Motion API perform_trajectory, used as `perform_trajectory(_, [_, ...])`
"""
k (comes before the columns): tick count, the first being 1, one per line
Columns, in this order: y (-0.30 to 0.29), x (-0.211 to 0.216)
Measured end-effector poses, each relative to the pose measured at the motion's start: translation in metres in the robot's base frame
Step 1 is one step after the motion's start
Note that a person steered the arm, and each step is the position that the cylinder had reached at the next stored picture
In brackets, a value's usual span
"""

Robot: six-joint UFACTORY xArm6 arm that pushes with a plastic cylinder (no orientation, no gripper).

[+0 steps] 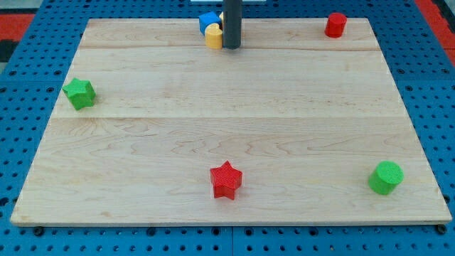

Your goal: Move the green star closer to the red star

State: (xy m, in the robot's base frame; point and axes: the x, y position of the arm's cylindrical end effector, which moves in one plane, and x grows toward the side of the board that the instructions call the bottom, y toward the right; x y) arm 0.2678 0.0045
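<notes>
The green star (79, 93) lies near the left edge of the wooden board (227, 121). The red star (226, 180) lies near the board's bottom edge, about the middle, far to the right of and below the green star. My tip (232, 46) rests near the top edge at the middle, just right of a yellow block (213, 35) and a blue block (208, 20). It is far from both stars.
A red cylinder-like block (335, 25) stands at the top right. A green cylinder (385, 177) stands at the bottom right. A blue perforated surface (28, 107) surrounds the board.
</notes>
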Motion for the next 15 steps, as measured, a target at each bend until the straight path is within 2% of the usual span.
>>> perform_trajectory(2, [-0.002, 0.001])
perform_trajectory(3, [-0.009, 0.018])
perform_trajectory(4, [-0.066, 0.069])
perform_trajectory(6, [-0.215, 0.052])
perform_trajectory(7, [-0.252, 0.052])
perform_trajectory(8, [-0.267, 0.056])
perform_trajectory(9, [-0.285, 0.079])
perform_trajectory(10, [-0.291, 0.112])
perform_trajectory(12, [-0.220, 0.159])
perform_trajectory(13, [-0.191, 0.166])
perform_trajectory(15, [-0.175, 0.139])
